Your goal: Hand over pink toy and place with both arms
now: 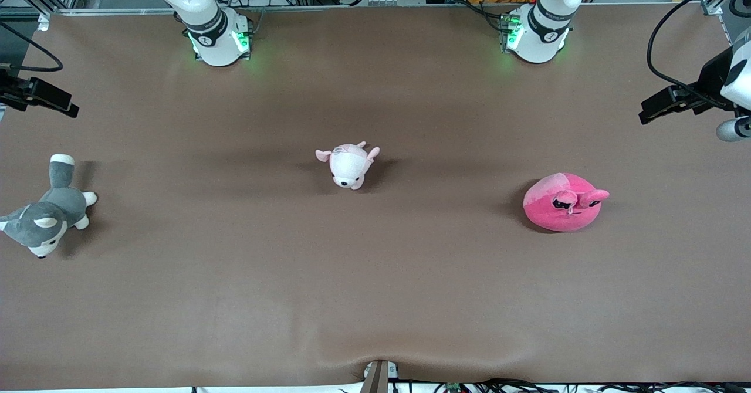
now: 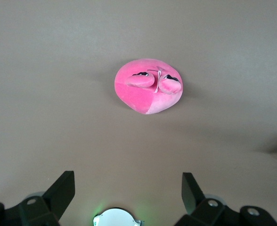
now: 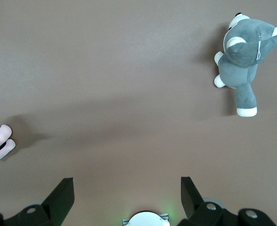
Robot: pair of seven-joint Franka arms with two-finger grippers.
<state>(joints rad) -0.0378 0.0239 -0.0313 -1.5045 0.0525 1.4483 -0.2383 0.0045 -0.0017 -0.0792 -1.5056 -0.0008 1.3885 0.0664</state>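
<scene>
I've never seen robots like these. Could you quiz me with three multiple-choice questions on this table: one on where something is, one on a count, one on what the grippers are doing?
1. Where does the pink toy lie?
A. Toward the left arm's end of the table
B. Toward the right arm's end
C. In a gripper

2. How many plush toys are on the table?
A. Two
B. Three
C. Four

3. How do the left gripper and right gripper stand?
A. Both open, empty
B. Both shut
C. One holds a toy

Answers: 1 A, it sits below the left arm's base; 2 B, pink toy, white-and-pink plush, grey husky plush; 3 A, fingers spread apart.
</scene>
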